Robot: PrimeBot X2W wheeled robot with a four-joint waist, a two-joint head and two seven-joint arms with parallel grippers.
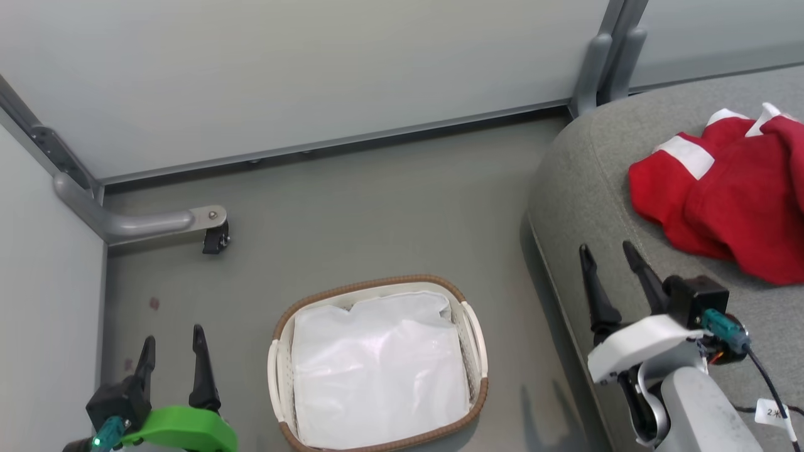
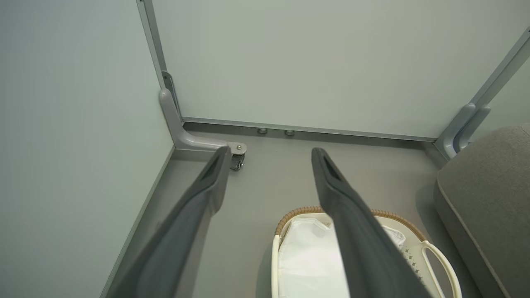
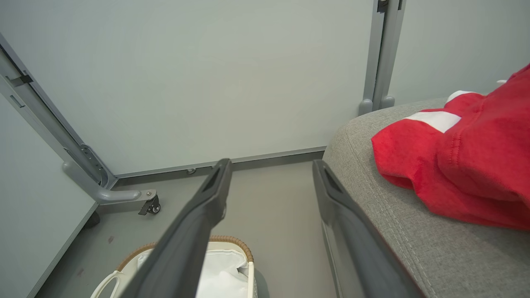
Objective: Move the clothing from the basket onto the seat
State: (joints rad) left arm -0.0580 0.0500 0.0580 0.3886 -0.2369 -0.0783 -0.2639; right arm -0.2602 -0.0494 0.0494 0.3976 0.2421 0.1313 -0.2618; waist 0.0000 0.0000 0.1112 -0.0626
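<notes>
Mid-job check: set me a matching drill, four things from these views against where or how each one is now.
1. clothing
2. basket
3. left pincer
4. right pincer

a. holds a white sheet
b. open, at the edge of the seat
c. lying on the seat
d. open, over the floor beside the basket

Pairs: 1-c, 2-a, 3-d, 4-b

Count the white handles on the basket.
2, both on the basket: the left handle at its left rim, the right handle at its right rim, facing the seat. None seem hidden.
</notes>
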